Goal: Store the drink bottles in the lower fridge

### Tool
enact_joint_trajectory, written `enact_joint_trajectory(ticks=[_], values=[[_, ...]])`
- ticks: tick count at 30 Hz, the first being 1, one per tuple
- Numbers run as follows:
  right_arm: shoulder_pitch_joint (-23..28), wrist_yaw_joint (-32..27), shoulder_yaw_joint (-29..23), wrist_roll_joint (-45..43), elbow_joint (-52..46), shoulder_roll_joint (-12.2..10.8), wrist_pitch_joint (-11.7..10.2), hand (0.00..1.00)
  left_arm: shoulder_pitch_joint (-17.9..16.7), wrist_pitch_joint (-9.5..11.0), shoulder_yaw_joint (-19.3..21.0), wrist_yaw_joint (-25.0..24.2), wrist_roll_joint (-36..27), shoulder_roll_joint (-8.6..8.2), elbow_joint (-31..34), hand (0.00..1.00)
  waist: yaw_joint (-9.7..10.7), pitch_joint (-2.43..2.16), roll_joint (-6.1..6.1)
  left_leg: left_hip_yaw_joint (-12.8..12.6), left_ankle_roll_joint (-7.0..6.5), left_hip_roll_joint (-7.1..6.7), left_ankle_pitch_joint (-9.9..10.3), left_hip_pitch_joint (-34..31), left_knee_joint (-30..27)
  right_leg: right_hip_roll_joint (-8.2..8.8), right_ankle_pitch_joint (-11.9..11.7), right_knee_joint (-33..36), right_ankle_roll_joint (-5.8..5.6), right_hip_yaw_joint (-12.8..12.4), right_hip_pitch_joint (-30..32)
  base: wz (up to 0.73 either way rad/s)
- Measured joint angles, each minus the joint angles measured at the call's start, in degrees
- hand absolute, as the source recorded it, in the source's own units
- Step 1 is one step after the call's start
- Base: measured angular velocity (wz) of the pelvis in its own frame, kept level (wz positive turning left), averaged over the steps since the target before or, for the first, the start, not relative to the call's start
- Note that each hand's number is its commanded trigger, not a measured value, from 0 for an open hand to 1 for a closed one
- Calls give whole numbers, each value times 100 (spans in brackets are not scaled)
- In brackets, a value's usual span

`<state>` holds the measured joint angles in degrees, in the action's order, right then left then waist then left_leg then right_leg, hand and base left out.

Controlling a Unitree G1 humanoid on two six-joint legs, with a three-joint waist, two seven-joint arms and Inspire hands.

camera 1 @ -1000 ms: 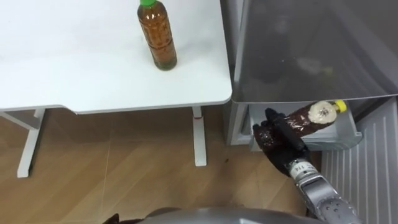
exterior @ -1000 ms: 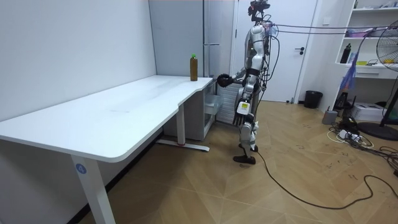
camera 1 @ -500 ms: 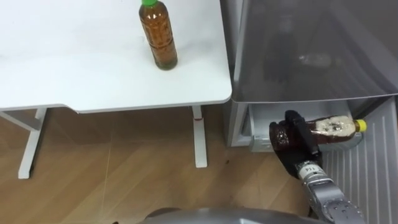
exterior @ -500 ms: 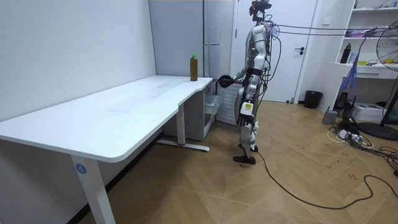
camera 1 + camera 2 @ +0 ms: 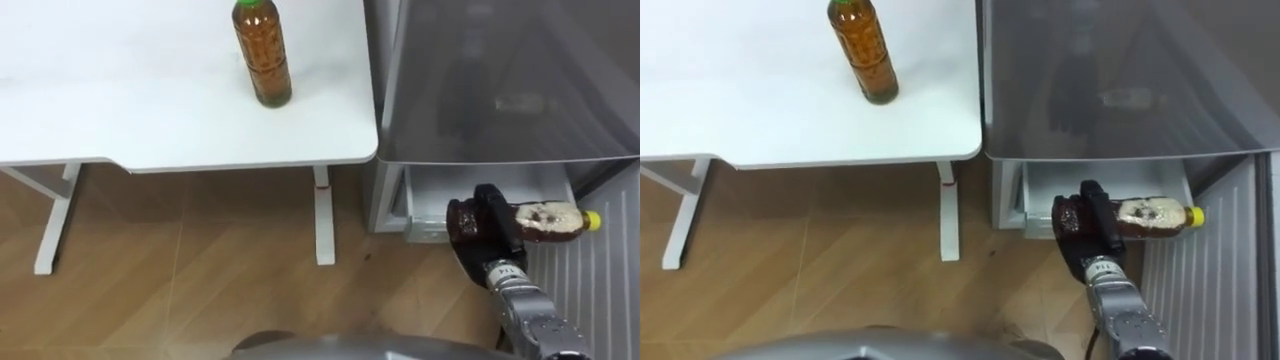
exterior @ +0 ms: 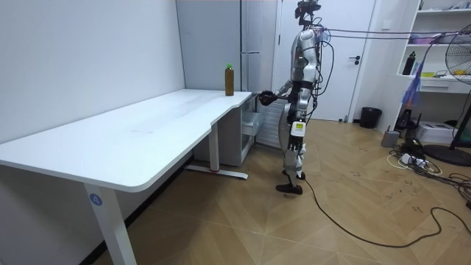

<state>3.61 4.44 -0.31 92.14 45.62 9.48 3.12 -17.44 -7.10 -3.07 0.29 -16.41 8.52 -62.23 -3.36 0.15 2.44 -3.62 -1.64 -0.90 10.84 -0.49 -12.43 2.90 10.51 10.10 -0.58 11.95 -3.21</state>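
Note:
My right hand is shut on a dark brown bottle with a yellow cap. It holds the bottle lying sideways, cap to the right, just in front of the fridge's open lower drawer. The same hand and bottle appear in the right eye view. A second drink, an amber bottle with a green cap, stands upright near the right end of the white table. In the room view this bottle stands at the table's far corner, and I stand beside it facing the fridge.
The grey fridge top overhangs the drawer, close against the table's right edge. The ribbed inner side of the open fridge door lies at the lower right. Wooden floor and the table's legs are below.
My right hand has carried the dark bottle to the right and a little lower, turning it level with the cap pointing right. The amber bottle on the table stays put.

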Motion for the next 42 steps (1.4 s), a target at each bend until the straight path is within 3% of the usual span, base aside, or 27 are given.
enact_joint_trajectory(ticks=[3, 5, 10, 12, 17, 22, 27, 29, 31, 37, 42], values=[[-317, -20, -114, 66, 360, 9, -29, 100, 182, -3, 2, -4, 110, 14, 7, 0, -1, 11, 35, 57, -4, 5, -15, -238, -72, 10, -14, 91, 12, 61, 234, 10], [-804, -87, -171, 52, 691, 7, -60, 100, 467, -12, -3, 5, 71, 21, 1, 0, 35, 22, 78, 63, -3, 20, -35, -566, -188, 9, -34, 183, 43, 70, 550, 0], [-1800, -59, -484, 51, 1491, 50, -61, 100, 1036, 152, -14, -5, 26, 56, -251, 0, -8, 98, 71, 68, -3, 16, -144, -944, -206, 36, -59, 360, 72, 78, 1003, 2], [-2050, -52, -578, 48, 1710, 104, -59, 100, 1124, 232, -11, -80, 24, 89, -262, 0, -10, 118, 39, 70, -7, 14, -174, -1113, -223, 46, -66, 399, 82, 83, 1175, 2], [-2520, -52, -911, -108, 2292, 418, -52, 100, 1469, 213, -33, -222, 29, 132, -613, 0, -116, 145, 13, 83, -41, 7, -266, -1619, -260, 127, -71, 629, 86, 116, 1768, 4], [-2674, -66, -1096, -250, 2521, 587, -4, 100, 1566, 209, -106, -270, 12, 141, -700, 0, -157, 171, 0, 125, -62, -35, -337, -2002, -306, 213, -64, 844, 91, 198, 2199, 3], [-3230, -268, -1128, -508, 2860, 847, 71, 100, 1619, 238, -190, -321, -90, 193, -711, 0, -163, 252, -51, 85, -116, -138, -431, -2447, -429, 405, 18, 1321, 89, 139, 2808, 4], [-3471, -340, -1114, -541, 2860, 942, 68, 100, 1704, 233, -400, -312, -86, 261, -713, 0, -169, 303, -114, 80, -130, -198, -441, -2735, -630, 487, 106, 1623, 87, 108, 3124, 12], [-3662, -371, -1088, -613, 2859, 965, 68, 100, 1791, 235, -512, -307, -88, 304, -714, 0, -172, 320, -141, 80, -139, -204, -445, -2969, -787, 506, 122, 1770, 98, 98, 3347, 11], [-3868, -530, -927, -722, 2836, 1089, 70, 100, 1931, 253, -641, -304, -93, 354, -707, 0, -343, 326, -154, 89, -156, -207, -479, -3390, -994, 556, 174, 1995, 122, 72, 3759, 6], [-4072, -698, -763, -873, 2805, 1225, 69, 100, 1915, 245, -734, -170, -91, 386, -713, 0, -344, 319, -150, 88, -157, -274, -480, -3638, -1169, 699, 246, 2357, 160, 82, 4075, 7]])
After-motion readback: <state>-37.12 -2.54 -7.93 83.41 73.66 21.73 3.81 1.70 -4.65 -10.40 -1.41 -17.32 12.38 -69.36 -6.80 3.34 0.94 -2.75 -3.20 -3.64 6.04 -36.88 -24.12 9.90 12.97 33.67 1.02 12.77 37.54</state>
